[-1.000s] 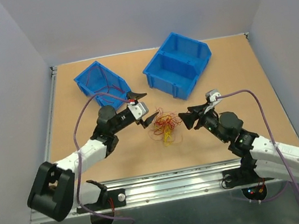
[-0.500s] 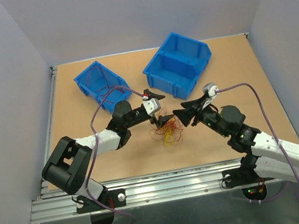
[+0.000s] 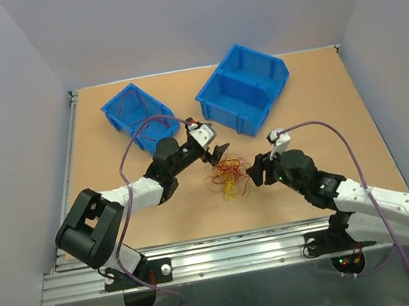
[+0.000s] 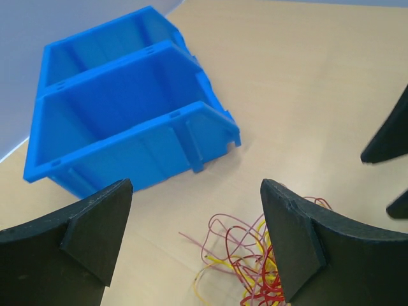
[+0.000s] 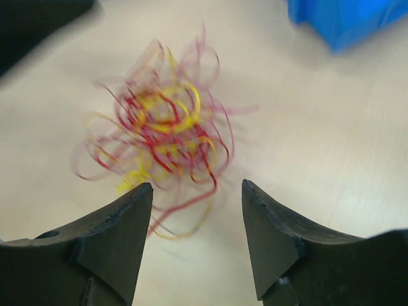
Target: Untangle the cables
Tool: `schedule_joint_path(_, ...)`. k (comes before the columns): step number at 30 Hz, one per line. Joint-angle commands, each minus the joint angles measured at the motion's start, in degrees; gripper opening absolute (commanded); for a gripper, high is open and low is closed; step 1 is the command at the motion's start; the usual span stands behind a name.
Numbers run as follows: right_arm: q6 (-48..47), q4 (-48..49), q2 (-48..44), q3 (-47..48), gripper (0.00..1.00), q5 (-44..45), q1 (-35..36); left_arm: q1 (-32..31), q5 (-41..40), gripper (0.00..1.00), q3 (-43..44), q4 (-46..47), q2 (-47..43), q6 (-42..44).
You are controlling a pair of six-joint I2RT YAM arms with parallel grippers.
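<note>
Viewing from above, my two arms reach toward the middle of a tan desk (image 3: 322, 102), one from each side, with the cables (image 3: 228, 174) lying between them. The cables are hair-thin wires in red, orange and yellow, curled in loose loops and heaped in one small knot flat on the desk. They lie in front of a divided blue bin (image 3: 245, 87). A small blue bin (image 3: 137, 109) stands to the left of it.

My left end effector (image 3: 216, 149) hovers at the upper left edge of the knot. In its wrist view the left end effector (image 4: 194, 188) is spread wide and empty, with the cables (image 4: 255, 274) low in the picture and mostly toward the right finger.

My right end effector (image 3: 256, 168) sits just beside the knot's right edge. In its wrist view the right end effector (image 5: 196, 188) is also parted and grips nothing, and the cables (image 5: 162, 137) lie ahead of the fingertips, somewhat blurred.

By my judgement the task is barely begun. Every colour is wound into the same clump and no strand lies apart on the desk. A faint reddish line shows in the small blue bin, too thin to identify. Gripping a loop on each side and drawing the wires apart is all left to do.
</note>
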Motion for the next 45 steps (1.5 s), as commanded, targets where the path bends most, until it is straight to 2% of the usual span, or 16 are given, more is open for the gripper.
schedule_joint_path(1,-0.50,-5.37,8.16,4.95,0.65,-0.20,0.51,0.05,-5.15,0.90,0.49,-2.43,-5.69,4.23)
schedule_joint_path(2,-1.03,-5.46,11.84,5.65,0.66,-0.81,0.60,0.05,-6.03,0.89,0.40,-3.91,-6.40,4.77)
schedule_joint_path(6,-2.00,-5.64,16.35,7.68,0.66,-1.35,0.95,1.11,-8.77,0.89,-1.62,-3.93,-11.23,5.83)
schedule_joint_path(12,-1.65,-4.15,14.08,6.63,0.66,-1.87,1.04,2.51,-9.12,0.90,-3.20,-3.84,-15.46,5.74)
schedule_joint_path(17,-2.44,-2.39,11.70,5.40,0.65,-4.16,0.95,2.69,-8.77,0.89,-3.38,-3.84,-15.55,6.09)
schedule_joint_path(24,-6.48,-2.39,16.61,6.97,0.60,-8.20,1.13,2.69,-8.59,0.89,-3.38,-3.84,-14.85,7.06)
schedule_joint_path(31,-7.54,-1.87,22.85,9.61,0.69,-7.59,1.04,2.60,-8.41,0.89,-3.12,-3.84,-13.79,7.15)
schedule_joint_path(36,-7.98,0.34,25.58,10.84,0.69,-8.56,1.04,2.69,-8.41,0.89,-3.29,-3.84,-13.71,7.41)
schedule_joint_path(39,-7.81,0.51,27.34,11.72,0.60,-8.73,1.13,2.69,-8.41,0.89,-3.12,-3.84,-13.44,7.50)
schedule_joint_path(42,-6.49,-0.01,28.92,12.42,0.44,-8.03,1.04,2.78,-8.41,0.89,-3.03,-3.84,-13.27,7.41)
schedule_joint_path(43,-6.14,-1.93,29.10,12.69,0.32,-8.03,1.04,2.69,-8.41,0.89,-3.12,-3.84,-13.35,7.41)
schedule_joint_path(45,-5.09,-3.44,28.67,12.87,0.24,-7.59,1.13,2.69,-8.41,0.89,-3.03,-3.84,-13.35,7.41)
